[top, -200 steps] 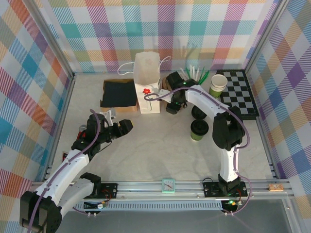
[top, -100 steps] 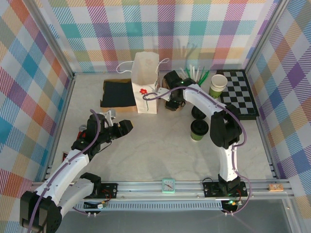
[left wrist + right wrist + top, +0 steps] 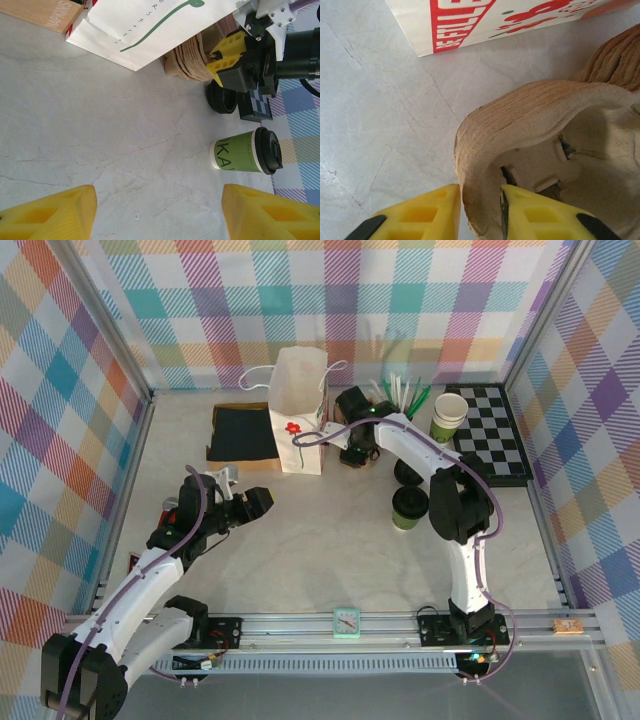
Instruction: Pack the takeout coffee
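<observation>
Right gripper (image 3: 480, 200) is closing on the rim of the pulp carrier stack (image 3: 535, 110), one yellow finger outside the wall and one inside. The stack sits just beside the white paper bag (image 3: 298, 410), which stands upright with its handles up. The bag's bottom corner is at the top of the right wrist view.

A loose black lid (image 3: 408, 472) lies on the table just right of the stack. Behind it are the straws (image 3: 400, 395) and the lidless cup (image 3: 449, 415). The chessboard (image 3: 495, 430) lies flat at the far right. The napkin box (image 3: 243, 435) is left of the bag, touching or nearly touching it.

The takeout coffee (image 3: 410, 507) stands upright with its lid on, on bare table (image 3: 320, 550). It is in front of the loose lid, apart from the bag and close to the right arm's forearm. Neither gripper touches it.

Left gripper (image 3: 252, 504) hovers well above the table at the left, jaws spread wide and holding nothing. Its wrist view looks across open table to the coffee, with the bag behind. A small clock (image 3: 346, 622) sits at the near rail.
</observation>
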### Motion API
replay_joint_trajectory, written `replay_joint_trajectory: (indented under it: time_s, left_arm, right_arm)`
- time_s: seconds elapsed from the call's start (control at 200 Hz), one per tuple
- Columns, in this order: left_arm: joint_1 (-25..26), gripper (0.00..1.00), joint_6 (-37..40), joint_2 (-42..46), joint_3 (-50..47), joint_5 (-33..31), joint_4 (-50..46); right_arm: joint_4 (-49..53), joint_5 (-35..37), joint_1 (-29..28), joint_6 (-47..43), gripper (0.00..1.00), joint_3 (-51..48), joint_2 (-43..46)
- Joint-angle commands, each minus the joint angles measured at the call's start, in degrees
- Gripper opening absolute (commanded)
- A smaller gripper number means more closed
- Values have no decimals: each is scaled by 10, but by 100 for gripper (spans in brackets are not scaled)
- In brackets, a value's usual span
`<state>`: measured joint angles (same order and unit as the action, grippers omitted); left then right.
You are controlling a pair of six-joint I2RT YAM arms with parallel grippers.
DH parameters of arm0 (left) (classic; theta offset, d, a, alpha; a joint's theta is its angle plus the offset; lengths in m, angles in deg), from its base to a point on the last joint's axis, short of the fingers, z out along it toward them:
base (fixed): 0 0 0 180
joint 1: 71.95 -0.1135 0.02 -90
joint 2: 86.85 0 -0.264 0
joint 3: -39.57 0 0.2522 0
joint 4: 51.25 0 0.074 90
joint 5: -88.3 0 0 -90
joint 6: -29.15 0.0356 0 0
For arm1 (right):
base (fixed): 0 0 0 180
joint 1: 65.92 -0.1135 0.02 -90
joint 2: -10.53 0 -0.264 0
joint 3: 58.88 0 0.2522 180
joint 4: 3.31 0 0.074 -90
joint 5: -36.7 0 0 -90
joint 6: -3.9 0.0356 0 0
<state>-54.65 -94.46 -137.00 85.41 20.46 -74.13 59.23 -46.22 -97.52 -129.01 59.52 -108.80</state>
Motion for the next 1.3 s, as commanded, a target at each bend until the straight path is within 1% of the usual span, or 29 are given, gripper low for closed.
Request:
replay_joint_trajectory:
  time_s: [0.0,0.06,0.115,0.235,0.595,0.845,1.065,1.29]
  left_arm:
    - [-9,67,8,4,20,-3,-10]
    - [-9,67,9,6,19,-3,-12]
    - [-9,67,10,7,19,-4,-12]
    - [-10,67,9,6,19,-4,-12]
    - [-10,66,9,5,20,-3,-10]
    - [-10,66,8,8,18,-3,-11]
    - [-10,66,8,10,19,-4,-12]
    - [-10,66,9,14,19,-7,-12]
  right_arm:
    - [9,-6,-5,-4,24,21,-11]
    - [9,-4,-5,-5,22,21,-12]
    - [8,-2,-5,-4,17,21,-13]
    - [11,-5,-5,-1,12,26,-9]
    - [20,-7,-11,5,8,31,-1]
    - [24,7,-18,9,1,35,0]
    - [26,47,-29,22,0,42,9]
    - [-5,102,-37,30,0,27,39]
